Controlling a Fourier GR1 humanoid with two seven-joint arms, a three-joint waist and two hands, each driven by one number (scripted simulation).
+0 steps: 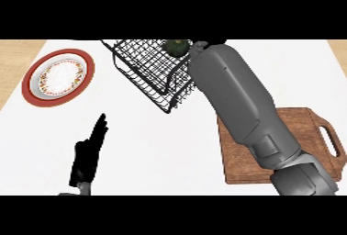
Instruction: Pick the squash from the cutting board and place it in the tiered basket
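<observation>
The dark green squash (176,47) is inside the black wire tiered basket (146,69) at the counter's back, near the basket's far right side. My right forearm stretches from the lower right up to the basket, and my right hand (206,46) is just to the right of the squash, mostly hidden behind the wrist. Whether it still touches the squash cannot be seen. The wooden cutting board (311,121) lies at the right under my right forearm, with nothing showing on its visible part. My left hand (92,151) rests open at the lower left, fingers straight up.
A round plate (59,75) with a red rim and patterned white centre lies at the back left. The cutting board's handle (333,140) points right. Wooden counter strips border the white top at both sides.
</observation>
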